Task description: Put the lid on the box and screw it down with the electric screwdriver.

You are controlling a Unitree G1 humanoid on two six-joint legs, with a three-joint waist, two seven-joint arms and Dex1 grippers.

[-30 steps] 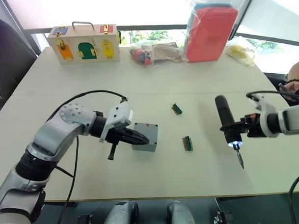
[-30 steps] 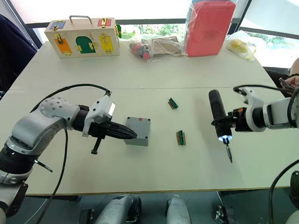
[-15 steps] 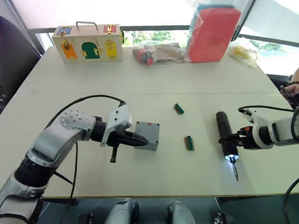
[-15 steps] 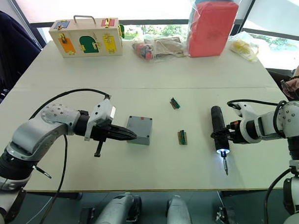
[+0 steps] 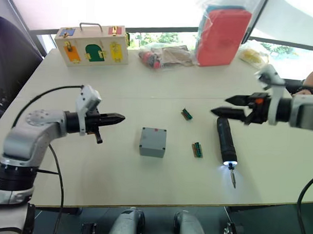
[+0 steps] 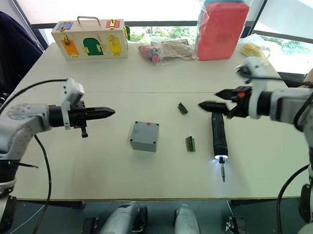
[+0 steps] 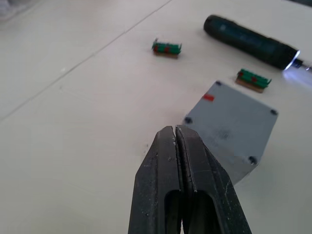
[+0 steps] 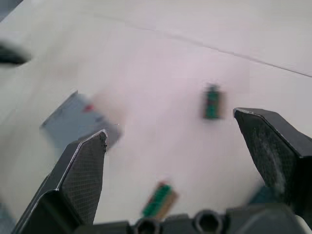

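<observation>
Head views: the pale beige worktop (image 5: pixel 163 81) carries, along its far edge, a wooden case with coloured doors and a metal handle (image 5: pixel 91 45) at 11 o'clock, a clear bag of small parts (image 5: pixel 164 54) at 12 o'clock, a red block in a plastic bag (image 5: pixel 221 34) at 1 o'clock and a yellowish bag (image 5: pixel 254 52) beyond it. A person's arm (image 5: pixel 311 81) shows at the right edge. Near the middle sits the small square grey box (image 5: pixel 153 142), closed by its flat grey lid (image 7: pixel 233 121). 2 small green blocks lie at its 3 o'clock side: one (image 5: pixel 186 114) farther back, one (image 5: pixel 197 149) nearer, between the box and the dark slim electric screwdriver (image 5: pixel 224 140). Nothing lies between the fingers and the box.

Against 0.5 s ago, the screwdriver now lies flat on the worktop, tip lit and pointing toward the near edge, released by the right gripper (image 5: pixel 222 106), which has risen and spread its fingers. The left gripper (image 5: pixel 116 117) has backed off the box toward 9 o'clock.

Both forearms reach inward, level above the worktop, tips facing each other.

Left wrist view: the 2 black fingers (image 7: pixel 194 165) are pressed together, holding nothing, aimed at the lidded box with its red mark; the blocks and screwdriver lie beyond.

Right wrist view: the fingers (image 8: pixel 83 170) stand wide apart and empty over the worktop; the box and 2 green blocks appear blurred between them.
</observation>
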